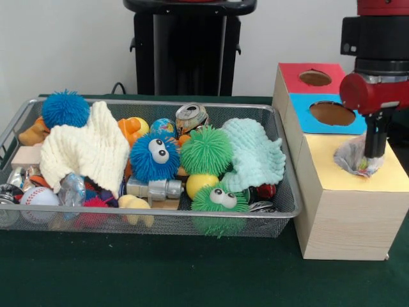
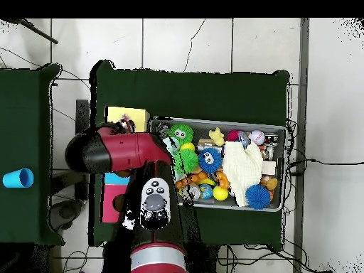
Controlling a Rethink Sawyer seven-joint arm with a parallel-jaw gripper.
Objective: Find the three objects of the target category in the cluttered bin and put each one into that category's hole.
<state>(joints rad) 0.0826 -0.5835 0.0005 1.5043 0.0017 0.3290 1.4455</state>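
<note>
A wooden box [image 1: 345,217] right of the bin has a red hole [image 1: 315,78], a blue hole [image 1: 332,113] and a yellow top [image 1: 342,179]. My gripper [image 1: 373,153] hangs over the yellow section, shut on a crumpled clear plastic wrapper that bunches up at the yellow hole. From above, the gripper [image 2: 126,126] sits by the yellow section [image 2: 129,114]. In the wire bin [image 1: 160,214] lie a cream knitted cloth [image 1: 86,150] at the left and a mint cloth [image 1: 255,153] at the right. The overhead view shows the cream cloth [image 2: 243,163] too.
The bin also holds fuzzy blue [image 1: 154,157] and green [image 1: 206,150] balls, a crushed can [image 1: 192,116], a yellow ball [image 1: 200,184], a baseball [image 1: 38,197] and several small toys. A blue cup [image 2: 17,178] stands on a side table.
</note>
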